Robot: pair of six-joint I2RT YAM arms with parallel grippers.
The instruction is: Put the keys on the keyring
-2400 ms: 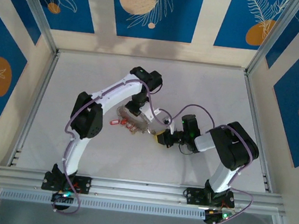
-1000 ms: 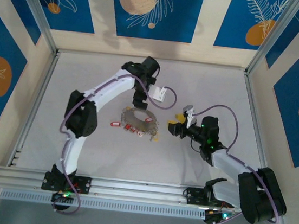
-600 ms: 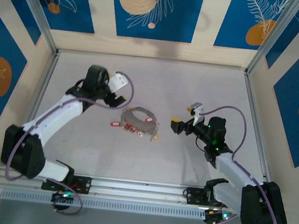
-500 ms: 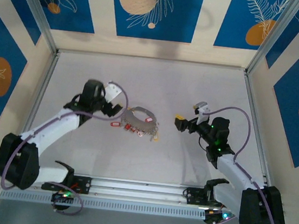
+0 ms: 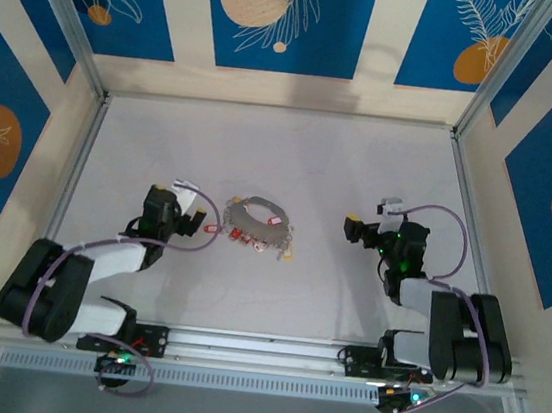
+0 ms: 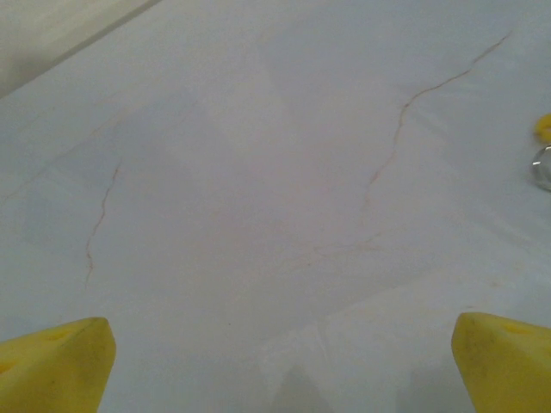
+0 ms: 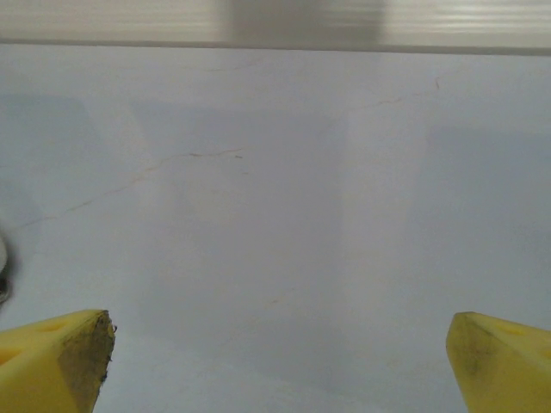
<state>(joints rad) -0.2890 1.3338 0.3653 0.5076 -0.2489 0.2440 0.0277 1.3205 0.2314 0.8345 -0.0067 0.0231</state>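
White table (image 5: 361, 167); keyring (image 5: 256, 202) keys (image 5: 254, 242) too small to distinguish.

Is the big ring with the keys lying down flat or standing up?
Lying flat. The keyring rests on the table, keys fanned out along its near rim.

no readable text, no labels or numbers, wall panels with leaf and circle patterns only
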